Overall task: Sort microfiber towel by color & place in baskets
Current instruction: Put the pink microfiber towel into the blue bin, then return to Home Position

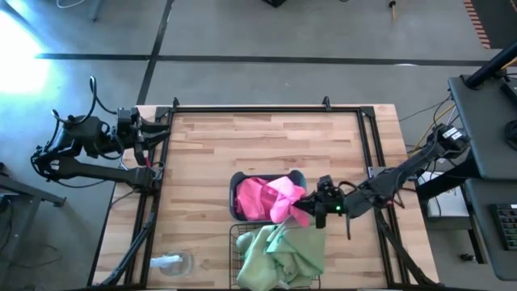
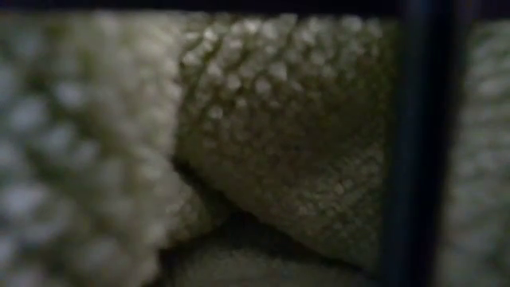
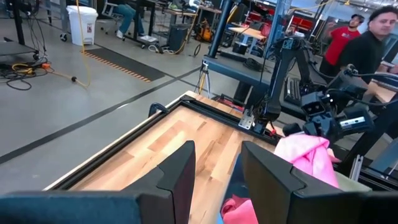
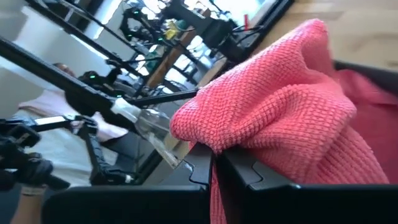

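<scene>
Right, nearest to me along the front edge of the table [image 1: 266, 137] I have the wire basket [image 1: 236, 242] stuffed with green towels [image 1: 283, 255]; the level camera is filled by that pale green weave [image 2: 271, 143] with a dark bar [image 2: 414, 143] standing in front of it. Just to the left of the basket, at the front left corner, lies a small clear-and-white object [image 1: 172, 263].

Behind the basket and touching it sits the blue-grey bin [image 1: 236, 198] with pink cloth [image 1: 254, 198] bunched inside. My right claw [image 1: 311, 208] hangs at the bin's right rim, fingers pressed together on a pink towel [image 1: 284, 198]. From its wrist camera I see the two dark fingers [image 4: 249, 177] pinching a fold of that towel [image 4: 280, 106], which bulges above them; whether it hangs free of the pile I cannot tell. More pink [image 4: 367, 93] lies beyond it.

Farther back, my left claw [image 1: 157, 129] waits at the table's far left corner, holding nothing. Its wrist view shows the two fingers [image 3: 177, 180] standing apart with bare wood between them, and across the table the pink towel [image 3: 308, 155] under the other arm.

Beyond the table stand two people [image 3: 364, 46] in the workshop
</scene>
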You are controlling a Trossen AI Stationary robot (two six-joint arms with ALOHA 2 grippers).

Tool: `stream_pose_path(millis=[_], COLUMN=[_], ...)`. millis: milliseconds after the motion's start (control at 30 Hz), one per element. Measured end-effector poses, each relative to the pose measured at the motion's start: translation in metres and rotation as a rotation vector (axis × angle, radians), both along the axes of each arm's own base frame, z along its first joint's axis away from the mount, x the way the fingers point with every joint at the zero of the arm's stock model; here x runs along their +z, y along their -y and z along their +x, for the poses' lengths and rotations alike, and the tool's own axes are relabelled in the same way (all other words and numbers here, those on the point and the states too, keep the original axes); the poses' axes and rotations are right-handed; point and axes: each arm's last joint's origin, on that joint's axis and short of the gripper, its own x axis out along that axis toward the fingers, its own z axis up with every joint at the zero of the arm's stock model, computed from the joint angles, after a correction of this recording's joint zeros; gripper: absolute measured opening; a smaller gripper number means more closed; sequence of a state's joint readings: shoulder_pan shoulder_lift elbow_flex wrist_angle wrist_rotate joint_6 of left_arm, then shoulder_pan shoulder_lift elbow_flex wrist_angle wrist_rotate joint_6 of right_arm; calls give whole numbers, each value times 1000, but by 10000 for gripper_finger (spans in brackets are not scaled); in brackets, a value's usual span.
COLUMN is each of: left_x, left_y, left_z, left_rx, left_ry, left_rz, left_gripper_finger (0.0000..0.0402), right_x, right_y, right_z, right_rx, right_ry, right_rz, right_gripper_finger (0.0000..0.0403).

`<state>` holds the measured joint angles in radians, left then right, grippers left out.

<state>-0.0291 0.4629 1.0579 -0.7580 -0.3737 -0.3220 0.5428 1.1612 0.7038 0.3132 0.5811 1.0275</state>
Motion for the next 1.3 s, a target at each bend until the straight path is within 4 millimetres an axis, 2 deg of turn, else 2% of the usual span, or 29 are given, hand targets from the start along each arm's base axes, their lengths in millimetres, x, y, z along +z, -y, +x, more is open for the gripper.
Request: stream_pose_path(millis=[233, 433, 767, 933, 1100, 1300], left_x=[0, -2, -3, -5, -1, 2], left_y=[0, 0, 1, 2, 3, 6], left_z=[0, 0, 0, 0, 1, -2], left_rx=[-2, -2, -35, -64, -120, -237], left_ry=[-6, -25, -43, -61, -16, 10], left_rz=[10, 11, 20, 14, 13, 80], left_gripper_finger=[116, 116, 116, 116, 116, 116], right_x=[-2, -4, 20, 29, 55, 97], right_y=[4, 7, 11, 11, 9, 6], right_z=[19, 31, 60, 67, 72, 75], right_rx=[19, 35, 85, 143, 161, 218], right_ry=[88, 82, 95, -51, -135, -89], right_rz=[21, 24, -87, -114, -198, -424], right_gripper_finger=[11, 44, 108, 116, 109, 96])
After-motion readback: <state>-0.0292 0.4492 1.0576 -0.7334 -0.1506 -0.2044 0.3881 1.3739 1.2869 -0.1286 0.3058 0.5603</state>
